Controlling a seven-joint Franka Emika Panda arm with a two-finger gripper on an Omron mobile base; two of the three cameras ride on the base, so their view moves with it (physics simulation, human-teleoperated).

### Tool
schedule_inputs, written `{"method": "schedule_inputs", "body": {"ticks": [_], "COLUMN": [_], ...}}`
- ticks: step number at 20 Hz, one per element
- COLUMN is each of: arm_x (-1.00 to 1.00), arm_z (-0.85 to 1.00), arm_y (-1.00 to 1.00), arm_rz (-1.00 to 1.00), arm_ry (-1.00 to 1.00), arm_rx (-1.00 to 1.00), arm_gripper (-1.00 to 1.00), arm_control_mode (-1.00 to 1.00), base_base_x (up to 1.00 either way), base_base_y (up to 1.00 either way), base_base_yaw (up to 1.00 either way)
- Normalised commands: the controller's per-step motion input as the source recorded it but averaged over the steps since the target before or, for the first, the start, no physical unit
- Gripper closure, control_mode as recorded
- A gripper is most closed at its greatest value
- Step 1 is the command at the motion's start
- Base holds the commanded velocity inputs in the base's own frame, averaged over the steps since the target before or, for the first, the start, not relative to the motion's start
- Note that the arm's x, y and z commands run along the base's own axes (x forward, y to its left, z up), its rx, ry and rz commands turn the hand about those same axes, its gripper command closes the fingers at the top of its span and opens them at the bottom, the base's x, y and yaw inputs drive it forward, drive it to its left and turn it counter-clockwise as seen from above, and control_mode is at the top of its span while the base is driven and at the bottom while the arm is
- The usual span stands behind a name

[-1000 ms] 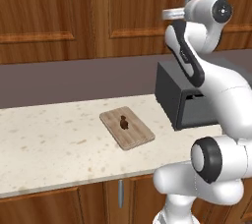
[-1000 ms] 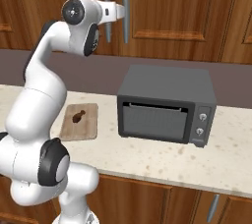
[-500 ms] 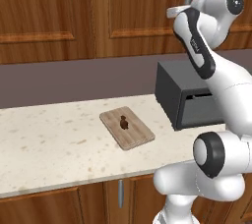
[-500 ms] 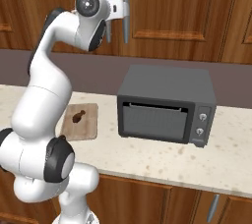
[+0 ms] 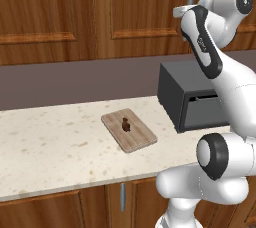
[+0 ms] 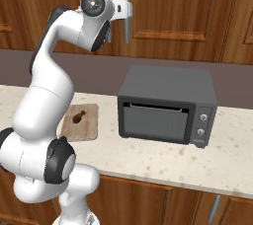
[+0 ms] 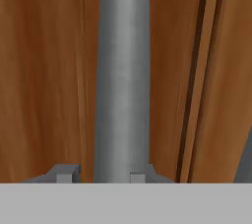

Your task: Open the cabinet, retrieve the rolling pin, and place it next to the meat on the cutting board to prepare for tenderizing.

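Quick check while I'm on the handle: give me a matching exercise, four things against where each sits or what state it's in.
1 meat
2 oven
3 gripper
4 cabinet door

a closed
b on the cutting board
c either side of the grey bar handle
d on the counter, right of the board

Pairs: 1-b, 2-d, 3-c, 4-a

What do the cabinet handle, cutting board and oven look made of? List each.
Cabinet handle: likely brushed metal, matte grey, faint sheen.
Cutting board: pale wood, visible grain, unvarnished look.
Oven: probably painted metal, flat dark grey, no gloss.
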Motion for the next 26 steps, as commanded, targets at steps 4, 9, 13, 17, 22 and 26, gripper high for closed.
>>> {"method": "schedule_inputs", "body": {"ticks": [4,9,13,17,22,26], "arm_x": [0.00,0.11,0.01,0.00,0.00,-0.15], "arm_z": [0.04,0.00,0.00,0.00,0.00,0.00], "arm_y": [-0.33,-0.02,0.12,0.01,0.00,0.14], "arm_rz": [0.00,0.00,0.01,0.00,0.00,0.00], "arm_ry": [0.00,0.03,0.02,0.00,0.00,-0.05], "arm_rx": [0.01,0.01,0.00,0.00,0.00,-0.01], "arm_gripper": [1.00,1.00,1.00,1.00,1.00,1.00], "arm_control_mode": [-1.00,-1.00,-1.00,-1.00,-1.00,-1.00], "base_base_x": [0.00,0.00,0.00,0.00,0.00,0.00], "base_base_y": [0.00,0.00,0.00,0.00,0.00,0.00], "base_base_yaw": [0.00,0.00,0.00,0.00,0.00,0.00]}}
